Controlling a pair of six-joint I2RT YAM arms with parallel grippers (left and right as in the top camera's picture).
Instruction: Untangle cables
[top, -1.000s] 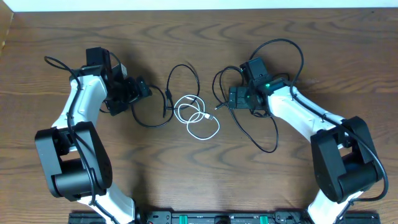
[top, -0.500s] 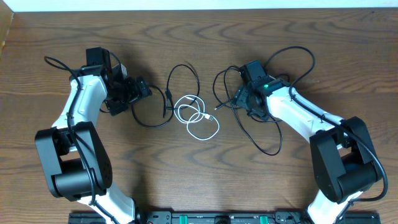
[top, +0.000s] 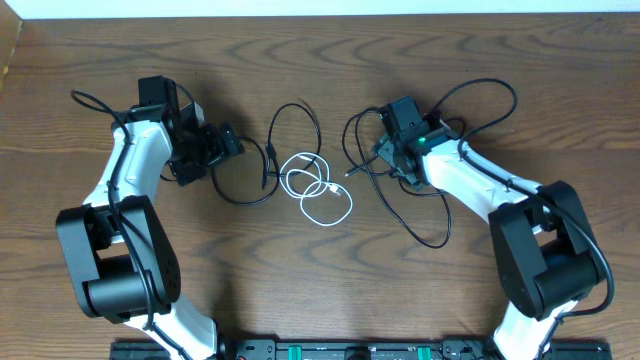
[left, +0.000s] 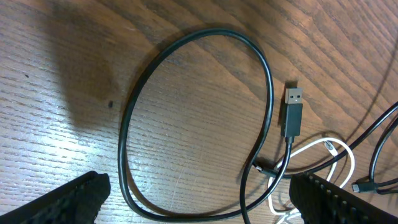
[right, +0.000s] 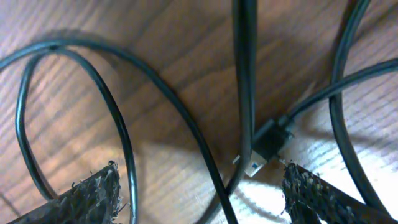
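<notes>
left gripper jaws wide, empty, over black cable loop; white cable coiled mid-table; right gripper jaws spread, straddling second black cable and plug; nothing pinched

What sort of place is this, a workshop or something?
Probably a robotics lab bench: a left arm and right arm mounted at a wooden table, with a black USB cable and a white cable laid between them.

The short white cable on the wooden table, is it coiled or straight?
Coiled: the thin white cable lies in loose overlapping loops.
</notes>
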